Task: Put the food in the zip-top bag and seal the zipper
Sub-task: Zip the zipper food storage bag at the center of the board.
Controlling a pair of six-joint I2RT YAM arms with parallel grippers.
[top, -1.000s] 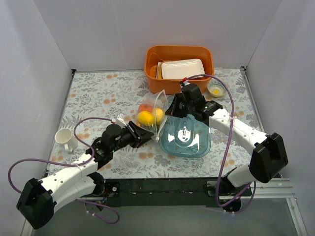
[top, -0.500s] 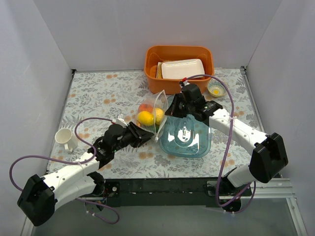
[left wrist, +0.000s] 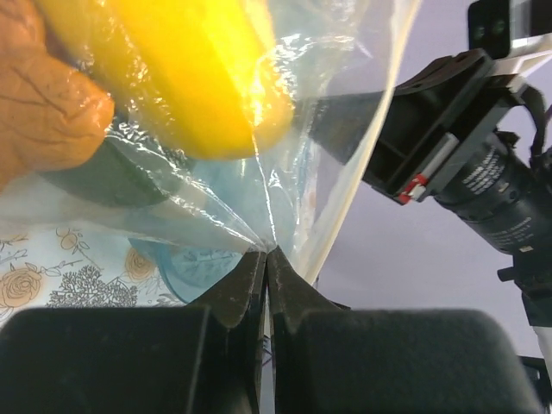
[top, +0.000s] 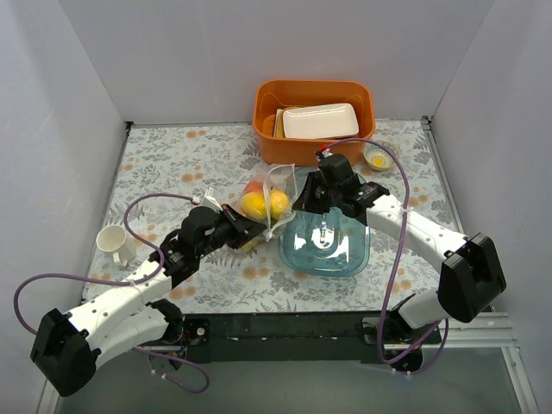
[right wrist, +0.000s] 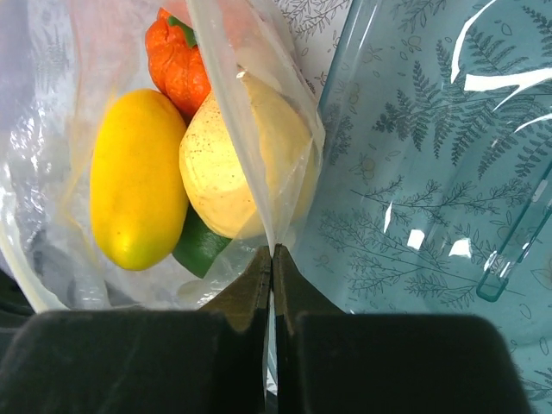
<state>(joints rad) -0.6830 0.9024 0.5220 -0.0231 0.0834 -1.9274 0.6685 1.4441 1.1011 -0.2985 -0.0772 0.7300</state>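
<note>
Food (right wrist: 138,181) is loaded: yellow, orange and green pieces sit inside the zip-top bag (top: 274,183), which stands between the arms, just beside the blue dish (top: 332,250). Left jaws and right jaws are each clamped on bag film. Cannot tell whether the zipper (right wrist: 231,95) is sealed; sealing likely still to do.

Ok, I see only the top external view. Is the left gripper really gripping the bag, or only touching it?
Observer: In the left wrist view, the left gripper is shut on a fold of the zip-top bag.
Operator: And the right one?
Observer: The right gripper is shut on the bag's edge, next to the blue dish.
Operator: Which food is inside?
Observer: Through the film I see a yellow fruit, a pale speckled fruit, an orange pumpkin and a green piece under them.
</note>
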